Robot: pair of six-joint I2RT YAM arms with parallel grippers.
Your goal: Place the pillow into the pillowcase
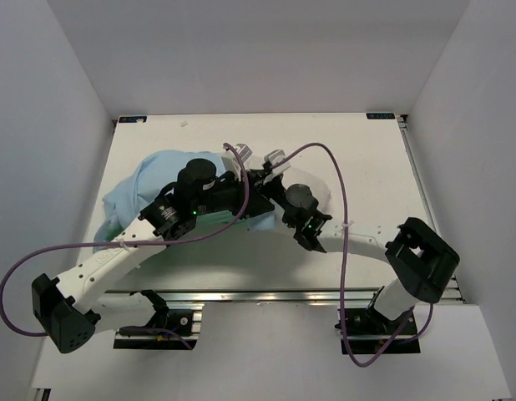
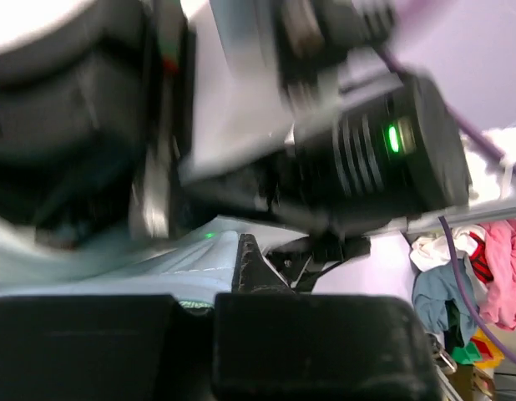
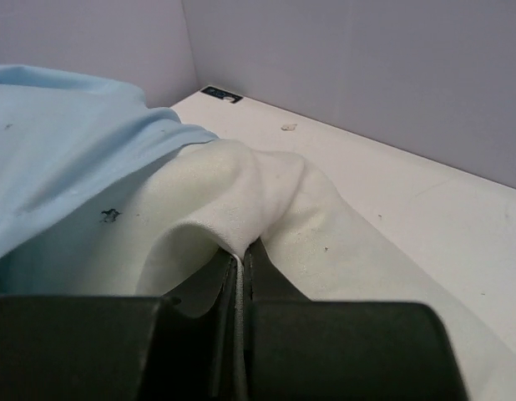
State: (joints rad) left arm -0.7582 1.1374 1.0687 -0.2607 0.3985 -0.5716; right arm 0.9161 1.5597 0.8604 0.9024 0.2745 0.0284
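Observation:
The pillowcase (image 1: pixel 149 188) lies bunched at the table's left with its light blue face up. The white pillow (image 1: pixel 318 185) shows at its right end, mostly hidden under both arms. In the right wrist view the pillowcase (image 3: pixel 66 142) covers the left part of the pillow (image 3: pixel 241 192). My right gripper (image 3: pixel 244 251) is shut on a pinched fold of the pillow. My left gripper (image 2: pixel 235 261) is shut, with pale cloth of the pillowcase (image 2: pixel 183 259) draped over one finger and a green-patterned bit between the jaws. From above, the left gripper (image 1: pixel 244 200) and right gripper (image 1: pixel 266 185) sit close together.
The right arm's wrist body (image 2: pixel 366 142) fills the left wrist view at close range. Purple cables (image 1: pixel 333 167) loop over the white table (image 1: pixel 366 159). Grey walls enclose the table on three sides. A heap of coloured clothes (image 2: pixel 492 267) lies beyond the table.

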